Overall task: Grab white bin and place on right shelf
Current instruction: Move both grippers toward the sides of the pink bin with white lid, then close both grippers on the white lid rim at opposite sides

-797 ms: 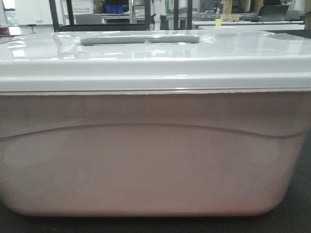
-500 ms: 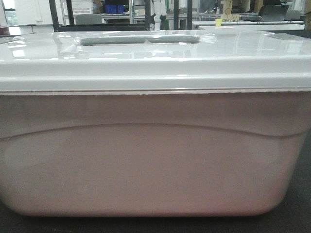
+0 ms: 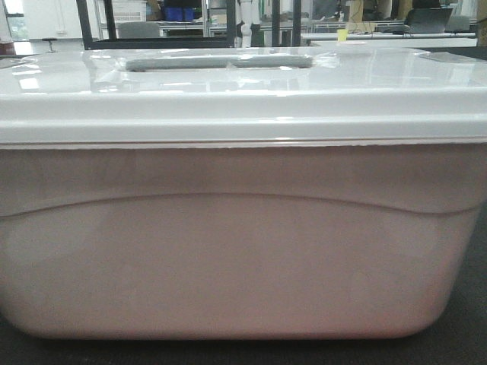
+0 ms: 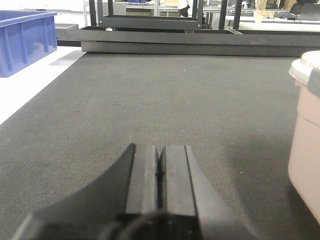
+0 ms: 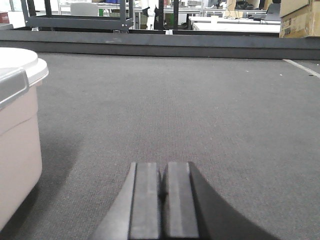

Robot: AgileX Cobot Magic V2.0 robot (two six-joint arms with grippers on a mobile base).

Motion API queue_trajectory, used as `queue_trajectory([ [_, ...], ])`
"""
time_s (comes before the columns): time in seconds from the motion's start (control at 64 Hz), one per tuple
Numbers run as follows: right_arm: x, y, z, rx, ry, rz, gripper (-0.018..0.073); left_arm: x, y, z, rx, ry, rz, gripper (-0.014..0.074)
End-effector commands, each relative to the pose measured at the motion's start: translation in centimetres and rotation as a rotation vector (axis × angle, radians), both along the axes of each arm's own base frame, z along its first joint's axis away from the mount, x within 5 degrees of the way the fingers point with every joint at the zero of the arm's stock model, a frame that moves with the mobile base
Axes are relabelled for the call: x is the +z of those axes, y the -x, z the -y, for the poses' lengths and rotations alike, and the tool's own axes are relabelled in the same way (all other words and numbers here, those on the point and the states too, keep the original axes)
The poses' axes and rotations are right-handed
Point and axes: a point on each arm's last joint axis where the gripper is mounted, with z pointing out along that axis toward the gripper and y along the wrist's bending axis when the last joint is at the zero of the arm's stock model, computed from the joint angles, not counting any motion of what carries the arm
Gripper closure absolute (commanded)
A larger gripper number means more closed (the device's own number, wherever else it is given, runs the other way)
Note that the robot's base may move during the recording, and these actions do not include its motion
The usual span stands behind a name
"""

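Nothing has moved since the earlier frames: your white bin [image 3: 243,251] sits on the dark table [image 4: 150,100], between your two arms. Your left pincer [image 4: 160,170] and right pincer [image 5: 162,192] are both closed, empty, near the bin without touching it.

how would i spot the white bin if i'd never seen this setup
On the dark grey mat, the white bin is the large tub filling the front view. It has pinkish translucent walls, a white lid and grey handle, unlike the blue bin.
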Motion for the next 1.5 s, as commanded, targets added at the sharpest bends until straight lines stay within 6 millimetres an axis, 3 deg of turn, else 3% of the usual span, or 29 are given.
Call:
queue_trajectory([
  [0.0, 0.8, 0.1, 0.1, -0.009, -0.004, 0.099, 0.0491, 0.3, 0.1, 0.0, 0.004, 0.015, 0.085, 0.0715],
  [0.328, 1.1, 0.2, 0.1, -0.012, -0.005, 0.126, 0.0491, 0.7, 0.1, -0.1, 0.007, 0.030, 0.128, 0.0715],
  [0.438, 1.9, 0.3, 0.2, -0.020, -0.006, 0.212, 0.0491, 1.5, 0.2, -0.2, 0.014, 0.079, 0.205, 0.0715],
  [0.594, 6.4, 1.5, 0.3, -0.030, -0.016, 0.414, 0.0491, 5.4, 1.0, -0.2, 0.006, 0.084, 0.274, 0.0715],
  [0.672, 9.7, 2.3, 0.3, -0.024, -0.017, 0.454, 0.0491, 8.9, 1.7, -0.1, 0.008, -0.008, 0.303, 0.0715],
  [0.844, 17.0, 3.0, 0.1, -0.002, -0.014, 0.407, 0.0491, 16.9, 2.8, -0.2, 0.031, -0.105, 0.333, 0.0710],
  [1.016, 21.4, 1.4, -0.1, 0.012, -0.019, 0.327, 0.0480, 20.8, 1.2, -0.2, 0.027, -0.103, 0.138, 0.0703],
  [1.126, 22.5, -0.5, -0.1, 0.016, -0.017, 0.255, 0.0396, 21.8, -0.3, -0.1, 0.014, -0.087, 0.033, 0.0638],
  [1.204, 22.4, -2.2, -0.2, 0.017, -0.017, 0.195, 0.0268, 21.8, -1.7, 0.1, 0.000, -0.068, -0.044, 0.0533],
  [1.407, 20.5, -6.4, -0.3, 0.022, -0.015, -0.005, -0.0027, 20.6, -3.9, 1.1, -0.095, 0.042, -0.189, 0.0233],
  [1.485, 19.6, -7.3, -0.4, 0.033, -0.034, -0.092, -0.0071, 20.1, -4.4, 1.5, -0.125, 0.090, -0.252, 0.0176],
])
